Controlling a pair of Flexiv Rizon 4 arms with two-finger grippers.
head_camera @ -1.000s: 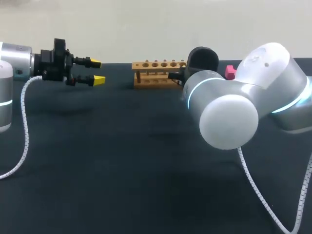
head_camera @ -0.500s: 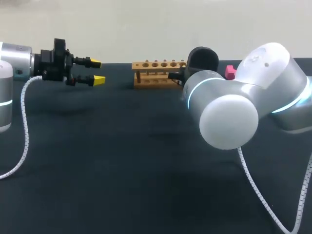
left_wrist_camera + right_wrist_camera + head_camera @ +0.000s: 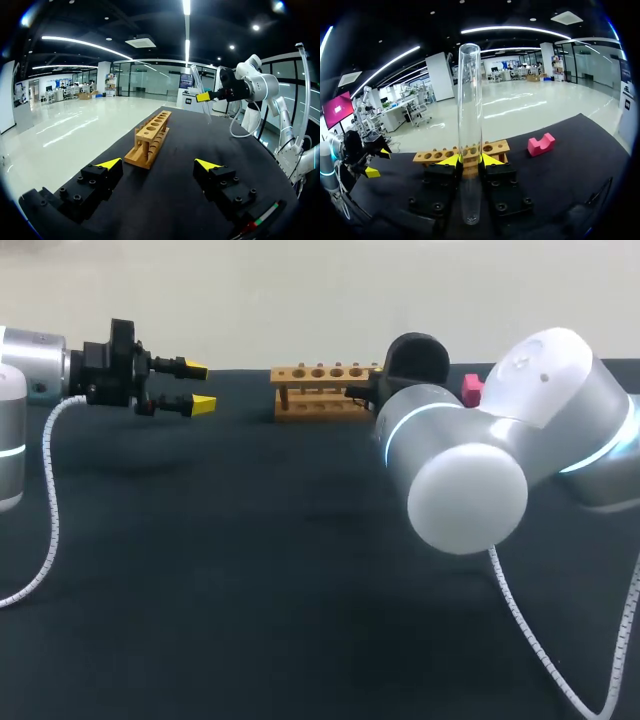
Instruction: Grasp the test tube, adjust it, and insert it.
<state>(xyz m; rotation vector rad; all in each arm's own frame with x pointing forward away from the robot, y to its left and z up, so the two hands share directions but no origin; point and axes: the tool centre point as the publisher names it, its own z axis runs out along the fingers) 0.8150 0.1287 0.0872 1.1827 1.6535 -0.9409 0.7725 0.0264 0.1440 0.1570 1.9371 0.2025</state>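
A clear glass test tube (image 3: 469, 100) stands upright between the yellow-tipped fingers of my right gripper (image 3: 470, 161), which is shut on its lower part. Just ahead of the tube lies the wooden rack (image 3: 493, 148) with a row of holes. In the head view the rack (image 3: 320, 390) sits at the table's far edge, and my right arm's elbow (image 3: 465, 475) hides its gripper. My left gripper (image 3: 198, 387) hovers open and empty to the left of the rack. From the left wrist view, the rack (image 3: 150, 137) lies ahead of my left gripper (image 3: 159, 165), and the tube (image 3: 202, 100) hangs tilted beyond it.
A pink block (image 3: 472, 388) lies at the far edge to the right of the rack, also seen as the pink block (image 3: 541, 144) in the right wrist view. White cables hang from both arms over the dark tabletop (image 3: 250, 570).
The right arm's elbow has shifted slightly to the left. The left arm and its gripper stay as they were, while the right gripper has risen slightly.
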